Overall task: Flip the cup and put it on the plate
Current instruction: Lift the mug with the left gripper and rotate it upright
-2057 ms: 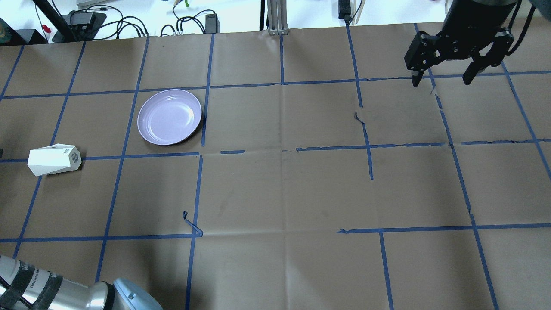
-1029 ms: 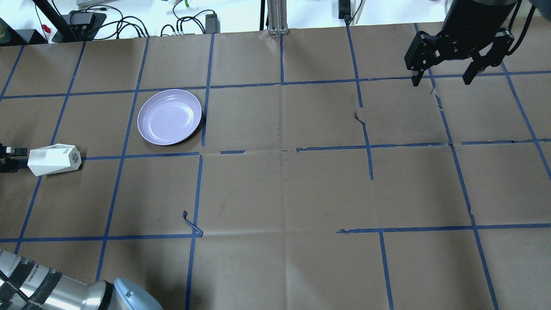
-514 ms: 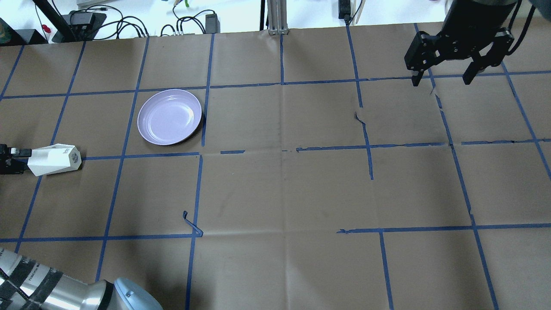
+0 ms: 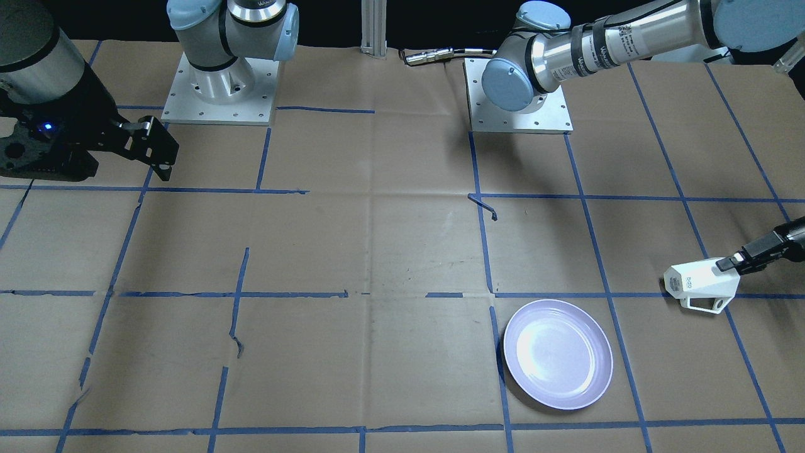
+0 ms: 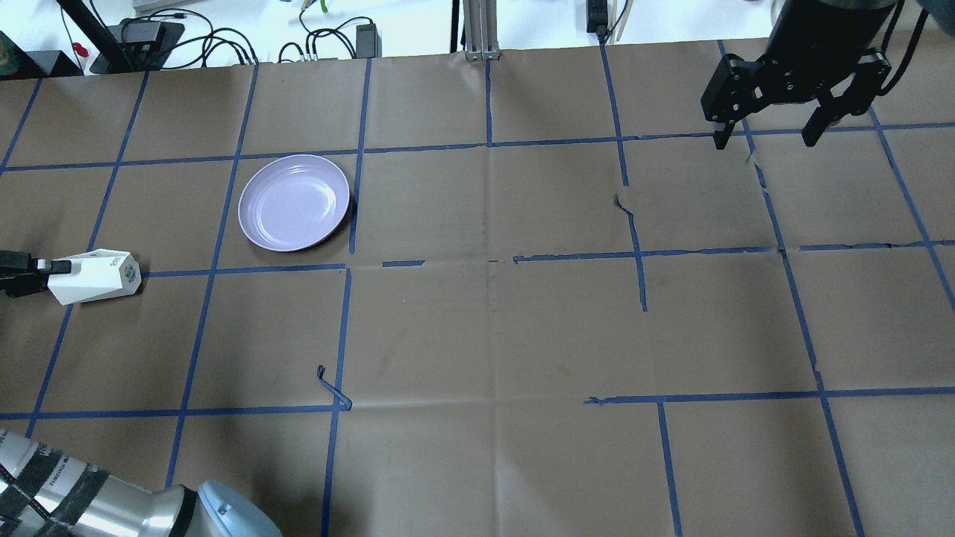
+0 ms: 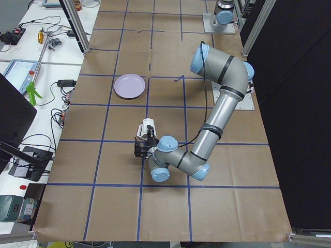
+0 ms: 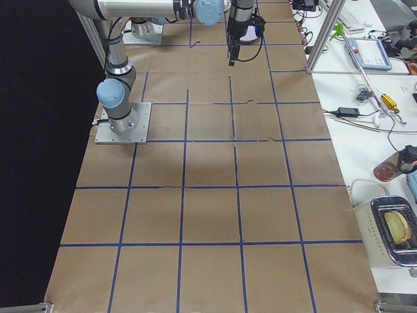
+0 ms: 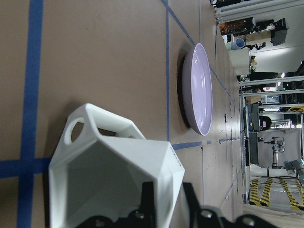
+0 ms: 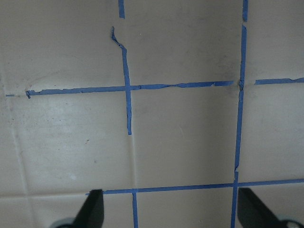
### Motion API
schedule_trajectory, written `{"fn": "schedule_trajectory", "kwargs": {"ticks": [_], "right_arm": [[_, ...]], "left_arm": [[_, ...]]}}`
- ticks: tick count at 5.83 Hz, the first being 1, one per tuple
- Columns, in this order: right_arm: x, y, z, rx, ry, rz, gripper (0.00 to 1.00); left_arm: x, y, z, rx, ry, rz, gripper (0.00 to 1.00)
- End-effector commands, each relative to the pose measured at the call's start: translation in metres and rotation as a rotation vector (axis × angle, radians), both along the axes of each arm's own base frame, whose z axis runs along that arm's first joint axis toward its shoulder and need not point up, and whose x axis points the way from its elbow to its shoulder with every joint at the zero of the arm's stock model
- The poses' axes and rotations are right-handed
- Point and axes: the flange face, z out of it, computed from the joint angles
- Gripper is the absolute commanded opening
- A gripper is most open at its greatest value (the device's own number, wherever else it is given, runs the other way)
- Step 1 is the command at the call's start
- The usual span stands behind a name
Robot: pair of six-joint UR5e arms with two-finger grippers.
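Observation:
The white faceted cup (image 5: 93, 276) lies on its side at the table's left edge, its mouth toward my left gripper and its handle toward the plate. It also shows in the front view (image 4: 698, 286) and the left wrist view (image 8: 114, 175). My left gripper (image 5: 45, 270) is at the cup's rim. In the left wrist view its fingers (image 8: 147, 202) are closing on the rim wall, one inside and one outside. The lavender plate (image 5: 293, 202) lies flat beyond the cup, apart from it. My right gripper (image 5: 767, 139) is open and empty, high at the far right.
Brown paper with a blue tape grid covers the table (image 5: 492, 328). A loose curl of tape (image 5: 332, 388) sticks up near the front left. Cables and power bricks (image 5: 224, 41) lie past the far edge.
My left gripper came in from the left edge to the cup's mouth, and its fingers are closing on the rim wall. The cup, plate and right arm stayed put.

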Motion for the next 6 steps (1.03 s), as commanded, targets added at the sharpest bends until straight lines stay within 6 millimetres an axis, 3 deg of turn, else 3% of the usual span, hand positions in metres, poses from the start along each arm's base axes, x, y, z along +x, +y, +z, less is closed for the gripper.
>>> {"fn": "schedule_trajectory", "kwargs": {"ticks": [1,2,6], "right_arm": [[0.000,0.000,0.000,0.000,0.000,0.000,1.00],[0.000,0.000,0.000,0.000,0.000,0.000,1.00],[0.000,0.000,0.000,0.000,0.000,0.000,1.00]], "left_arm": [[0.000,-0.002,0.007,-0.009,-0.008,0.003,0.00],[-0.004,-0.002,0.025,-0.011,-0.006,0.007,0.00],[-0.037,0.007,0.177,0.041,-0.104,0.064,0.00]]}}
